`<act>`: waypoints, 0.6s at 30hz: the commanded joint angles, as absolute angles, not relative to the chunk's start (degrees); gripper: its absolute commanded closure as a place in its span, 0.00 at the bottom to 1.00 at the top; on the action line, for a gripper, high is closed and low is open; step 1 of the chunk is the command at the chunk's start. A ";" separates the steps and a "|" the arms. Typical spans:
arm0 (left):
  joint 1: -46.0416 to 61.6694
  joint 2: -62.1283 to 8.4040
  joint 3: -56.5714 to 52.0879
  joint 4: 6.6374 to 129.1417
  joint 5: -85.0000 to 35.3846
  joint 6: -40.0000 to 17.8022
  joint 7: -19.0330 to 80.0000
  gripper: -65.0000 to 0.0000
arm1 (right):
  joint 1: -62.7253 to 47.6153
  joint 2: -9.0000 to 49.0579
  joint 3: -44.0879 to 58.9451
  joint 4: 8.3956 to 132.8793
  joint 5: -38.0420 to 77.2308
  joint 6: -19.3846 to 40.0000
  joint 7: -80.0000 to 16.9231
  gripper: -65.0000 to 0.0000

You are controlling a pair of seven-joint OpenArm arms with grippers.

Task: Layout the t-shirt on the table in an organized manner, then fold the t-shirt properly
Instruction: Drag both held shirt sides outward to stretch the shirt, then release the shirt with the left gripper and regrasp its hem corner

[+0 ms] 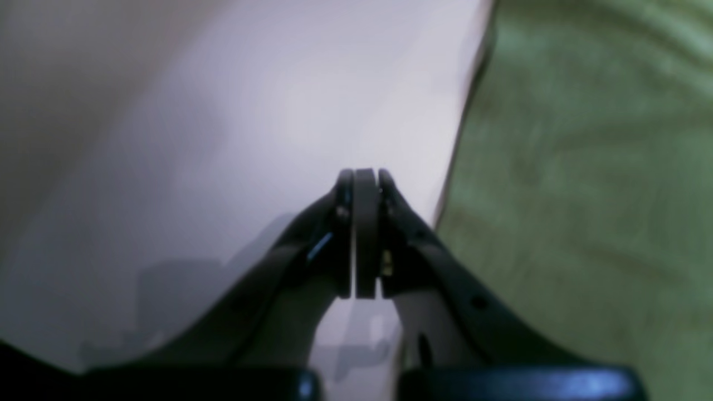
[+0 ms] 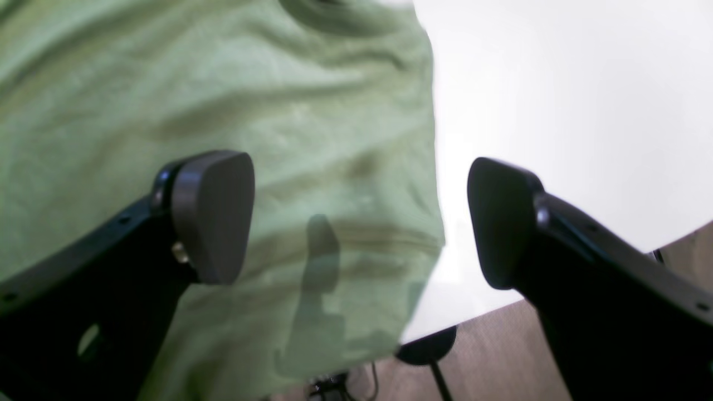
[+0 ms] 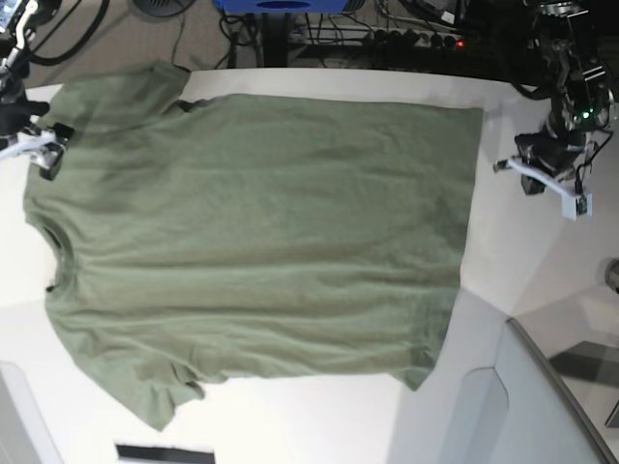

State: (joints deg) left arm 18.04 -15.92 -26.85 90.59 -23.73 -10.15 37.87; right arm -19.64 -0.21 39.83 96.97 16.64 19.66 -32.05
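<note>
The olive-green t-shirt (image 3: 251, 242) lies spread flat across the white table (image 3: 503, 261), collar at the left and hem at the right, with light wrinkles. My right gripper (image 3: 46, 143) hovers over the far-left sleeve. In the right wrist view it (image 2: 356, 220) is open, one finger (image 2: 211, 217) above the t-shirt (image 2: 223, 94) and the other over bare table (image 2: 557, 111), with nothing held. My left gripper (image 3: 508, 166) sits just beyond the hem's far corner. In the left wrist view it (image 1: 365, 178) is shut and empty over the table (image 1: 250, 139), the t-shirt (image 1: 585, 195) edge to its right.
A grey translucent panel (image 3: 527, 406) stands at the near right corner. Cables and equipment (image 3: 387, 24) crowd the floor beyond the far edge. A dark strip (image 3: 164, 451) lies at the near edge. The table's edge and wooden floor (image 2: 501, 356) show below the right gripper.
</note>
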 commanded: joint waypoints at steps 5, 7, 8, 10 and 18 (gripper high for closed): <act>20.97 -16.57 -34.51 89.98 -28.79 -22.37 36.88 0.81 | -16.75 -0.13 49.10 88.04 17.27 28.18 -31.25 0.13; 21.14 -15.96 -36.79 89.36 -28.79 -26.24 36.88 0.80 | -16.04 0.40 51.38 84.79 17.27 30.37 -31.25 0.17; 21.14 -15.87 -37.67 89.01 -28.79 -27.74 36.88 0.80 | -15.43 0.57 52.35 83.47 17.27 31.25 -31.25 0.21; 21.14 -15.96 -38.64 87.69 -28.79 -31.08 36.88 0.80 | -14.64 1.54 53.41 80.04 17.10 32.57 -31.25 0.27; 21.14 -15.96 -39.43 86.11 -28.79 -33.89 36.88 0.80 | -13.32 4.00 53.23 73.45 17.19 32.75 -31.16 0.31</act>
